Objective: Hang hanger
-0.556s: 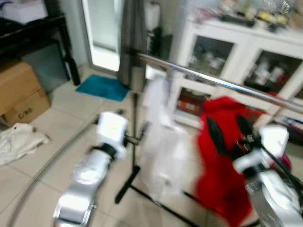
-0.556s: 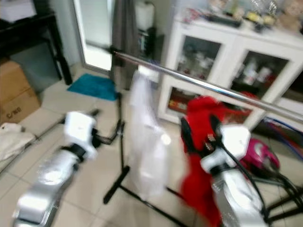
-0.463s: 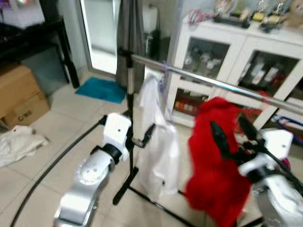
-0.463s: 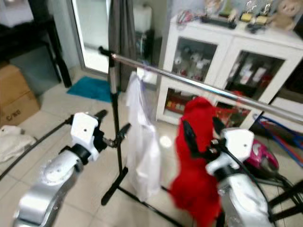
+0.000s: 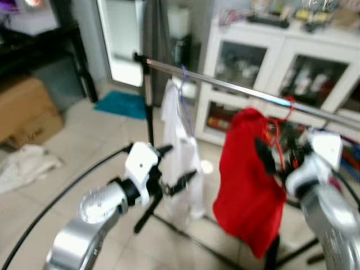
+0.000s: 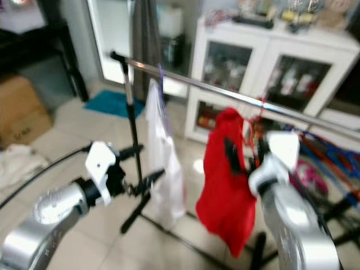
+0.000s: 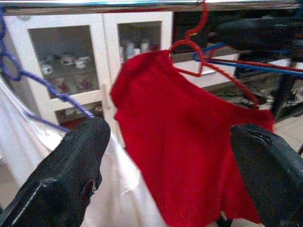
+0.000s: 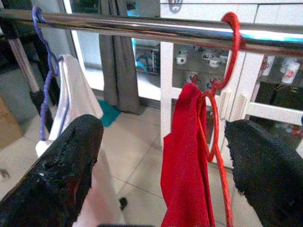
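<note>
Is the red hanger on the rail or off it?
On. The red hanger has its hook looped over the metal rail, with the red shirt hanging below; the right gripper is open, apart from it.

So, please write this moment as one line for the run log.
red hanger: hooked on rail, carries red garment | white garment: on purple hanger | right gripper: open, near red hanger | left gripper: open, by white garment

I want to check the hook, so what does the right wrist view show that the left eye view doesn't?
Right wrist view alone: the red plastic hanger's hook looped over the shiny metal rail, seen close, between the open right gripper's fingers. Left eye view alone: the open left gripper. Both: the red garment and white garment hanging.
</note>
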Robot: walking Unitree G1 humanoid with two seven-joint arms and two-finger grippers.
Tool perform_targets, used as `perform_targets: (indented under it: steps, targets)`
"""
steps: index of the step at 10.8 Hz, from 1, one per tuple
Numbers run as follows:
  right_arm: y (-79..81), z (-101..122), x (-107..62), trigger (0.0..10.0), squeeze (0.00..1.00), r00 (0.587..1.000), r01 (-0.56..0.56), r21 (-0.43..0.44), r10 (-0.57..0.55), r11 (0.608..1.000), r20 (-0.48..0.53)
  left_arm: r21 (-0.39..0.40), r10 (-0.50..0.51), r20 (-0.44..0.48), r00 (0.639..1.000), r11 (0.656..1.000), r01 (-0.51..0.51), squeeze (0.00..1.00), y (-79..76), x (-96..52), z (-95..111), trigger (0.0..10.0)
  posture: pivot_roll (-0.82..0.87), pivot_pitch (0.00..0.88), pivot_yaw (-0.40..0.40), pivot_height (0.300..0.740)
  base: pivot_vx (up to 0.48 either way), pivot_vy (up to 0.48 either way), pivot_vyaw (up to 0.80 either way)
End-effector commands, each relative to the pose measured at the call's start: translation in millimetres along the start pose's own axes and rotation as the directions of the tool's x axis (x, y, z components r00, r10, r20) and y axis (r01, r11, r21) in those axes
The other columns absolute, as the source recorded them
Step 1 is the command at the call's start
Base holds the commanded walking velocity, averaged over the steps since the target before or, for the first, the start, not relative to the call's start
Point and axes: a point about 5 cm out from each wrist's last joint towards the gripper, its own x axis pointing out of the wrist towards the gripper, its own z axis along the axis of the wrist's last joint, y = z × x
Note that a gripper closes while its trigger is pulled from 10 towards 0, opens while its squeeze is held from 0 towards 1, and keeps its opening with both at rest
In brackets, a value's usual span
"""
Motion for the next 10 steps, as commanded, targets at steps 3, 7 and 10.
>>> perform_targets:
  steps: [3, 7, 10]
  targets:
    - [-15.4, 5.3, 36.6, 10.0, 0.00, 0.992, 0.071, -0.046, -0.075, 0.996, -0.101, -0.004, -0.075, -0.018, 0.997, 0.997, 0.075, 0.00, -1.6, 1.1, 1.7, 10.0, 0.05, 0.000, -0.037, 0.740, 0.000, 0.000, 0.00]
    - [-38.9, 19.5, 67.9, 9.4, 0.00, 0.971, 0.179, -0.106, -0.193, 0.978, -0.142, -0.016, -0.097, -0.024, 0.995, 0.995, 0.097, 0.00, -2.5, -1.9, 3.5, 10.0, 0.07, 0.000, -0.057, 0.740, 0.000, 0.000, 0.00]
    - [-38.9, 29.0, 39.8, 10.0, 0.00, 0.981, -0.114, -0.199, 0.078, 0.973, -0.179, -0.020, -0.093, -0.025, 0.995, 0.995, 0.093, 0.00, -3.4, -5.9, 4.2, 10.0, 0.08, 0.000, -0.063, 0.740, 0.000, 0.000, 0.00]
